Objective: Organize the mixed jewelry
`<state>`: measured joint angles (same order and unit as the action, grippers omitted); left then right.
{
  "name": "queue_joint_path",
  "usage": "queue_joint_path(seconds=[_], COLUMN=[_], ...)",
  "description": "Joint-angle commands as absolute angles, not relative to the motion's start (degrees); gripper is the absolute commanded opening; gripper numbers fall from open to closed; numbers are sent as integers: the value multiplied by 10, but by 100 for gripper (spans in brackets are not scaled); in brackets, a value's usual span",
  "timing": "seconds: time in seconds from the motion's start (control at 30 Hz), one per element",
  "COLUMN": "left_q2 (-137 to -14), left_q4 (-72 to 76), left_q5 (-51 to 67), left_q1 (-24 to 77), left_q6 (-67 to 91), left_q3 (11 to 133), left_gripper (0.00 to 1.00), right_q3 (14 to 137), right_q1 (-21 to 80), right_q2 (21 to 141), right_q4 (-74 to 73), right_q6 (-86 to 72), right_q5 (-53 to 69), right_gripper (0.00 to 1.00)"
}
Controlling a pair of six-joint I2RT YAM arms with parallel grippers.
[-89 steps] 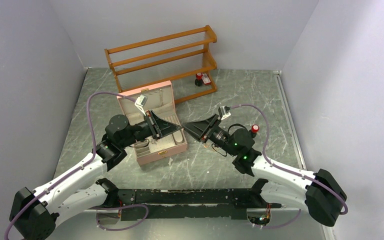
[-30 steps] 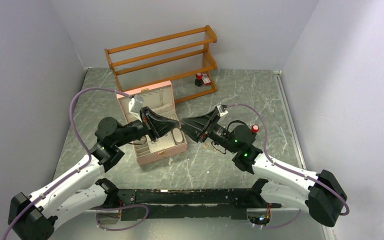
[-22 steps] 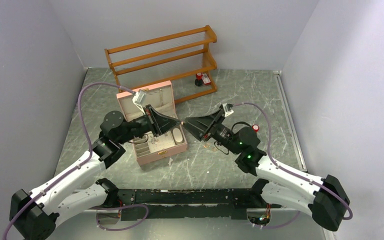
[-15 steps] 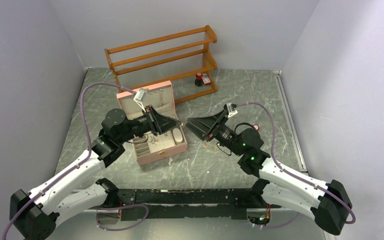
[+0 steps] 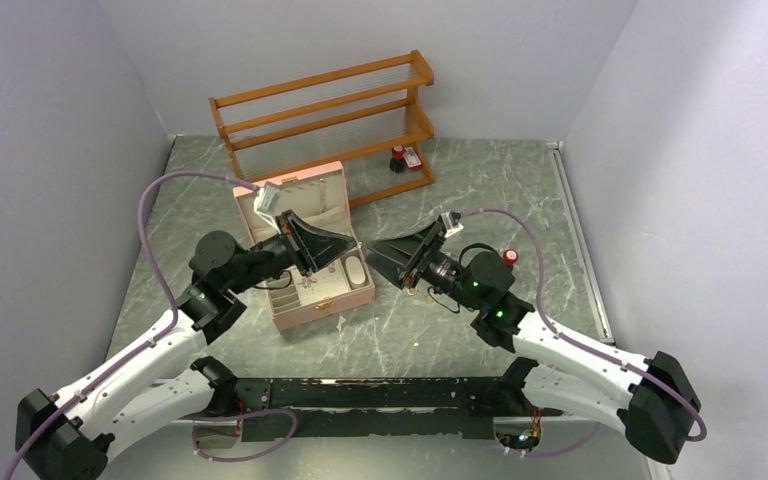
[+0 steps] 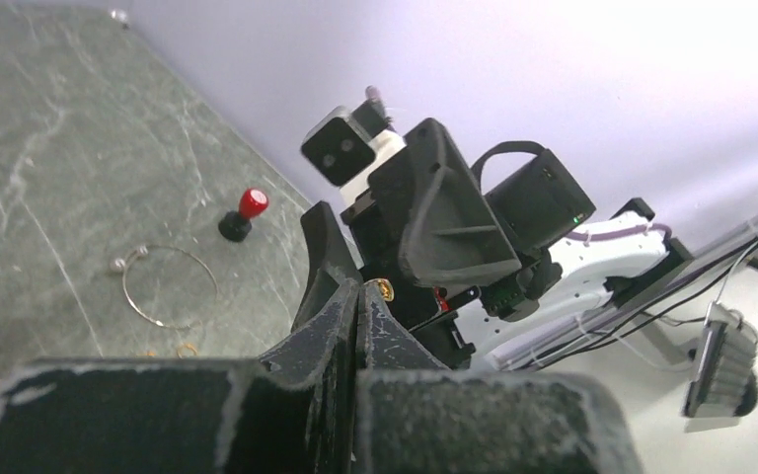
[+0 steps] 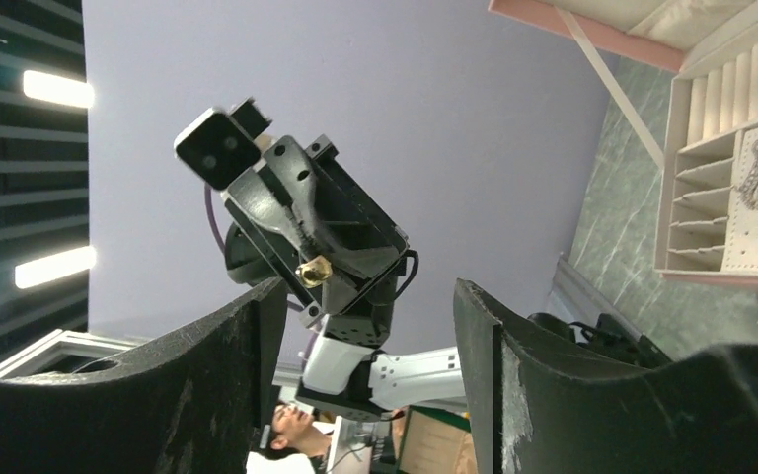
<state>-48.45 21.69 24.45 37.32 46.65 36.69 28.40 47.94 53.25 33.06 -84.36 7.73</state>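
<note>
Stud [image 7: 309,272] is sitting pinched in closed tips of L gripper [image 6: 358,288], just opposite R gripper [image 7: 365,296], whose jaws are gaping w/ nothing between. It's looking tiny, gold, shiny, roundish.

Both arms reach inward, grippers nearly tip to tip. Left gripper [image 6: 357,296]: pinched shut on a tiny gold piece [image 7: 311,272]. Right gripper [image 7: 365,296]: spread wide, facing the left's tips, not touching.
</note>
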Motion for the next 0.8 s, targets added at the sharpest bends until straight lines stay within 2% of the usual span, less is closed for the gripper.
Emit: queue_joint_path(seconds=[0.0, 0.4, 0.63, 0.77], left_q2=[-468, -467, -472, -471], left_q4=[330, 322, 339, 331], left_q5=[270, 296, 310, 322], left_q1=[370, 371, 370, 371], left_q6=[377, 249, 233, 198], left_q3=[344, 353, 347, 349], left_gripper=[5, 5, 5, 5], right_q3=[308, 322, 319, 323], right_q1=[477, 477, 476, 476], right_q2=[545, 577, 583, 594], right_q4=[346, 411, 416, 414], right_q6=[-908, -972, -985, -985], right_q5=[96, 127, 131, 140], right_gripper=[66, 61, 49, 47])
